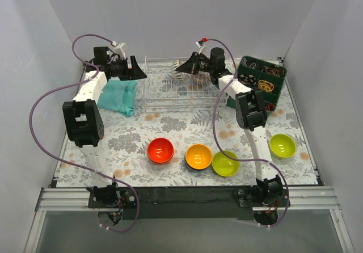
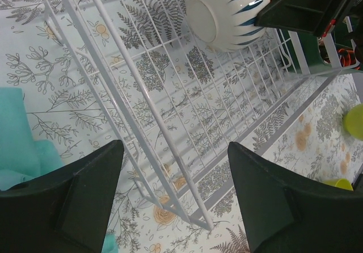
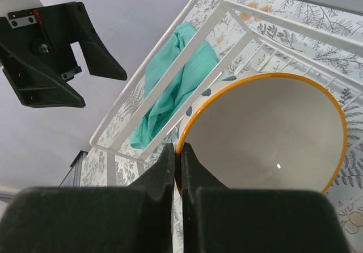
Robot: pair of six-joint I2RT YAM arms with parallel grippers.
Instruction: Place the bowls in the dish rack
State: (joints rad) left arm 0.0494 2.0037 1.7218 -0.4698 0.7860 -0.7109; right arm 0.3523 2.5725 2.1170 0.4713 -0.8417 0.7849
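The blue-patterned bowl [image 1: 179,72] has a cream inside and an orange rim. My right gripper [image 1: 186,67] is shut on its rim and holds it tilted on its side over the middle of the white wire dish rack [image 1: 164,91]. In the right wrist view the gripper [image 3: 177,151] pinches the rim of the bowl [image 3: 272,134]. My left gripper [image 1: 135,69] is open and empty over the rack's left end; its wrist view [image 2: 176,148] shows the rack [image 2: 185,175] and the held bowl [image 2: 224,15]. Red-orange [image 1: 160,150], orange-yellow [image 1: 198,156] and two lime-green bowls [image 1: 225,163] [image 1: 282,146] sit near the front.
A teal cloth [image 1: 118,97] lies left of the rack, under the left arm. A dark green compartment tray [image 1: 261,80] of small items stands at the back right, close to the rack's right end. Grey walls enclose the table on three sides.
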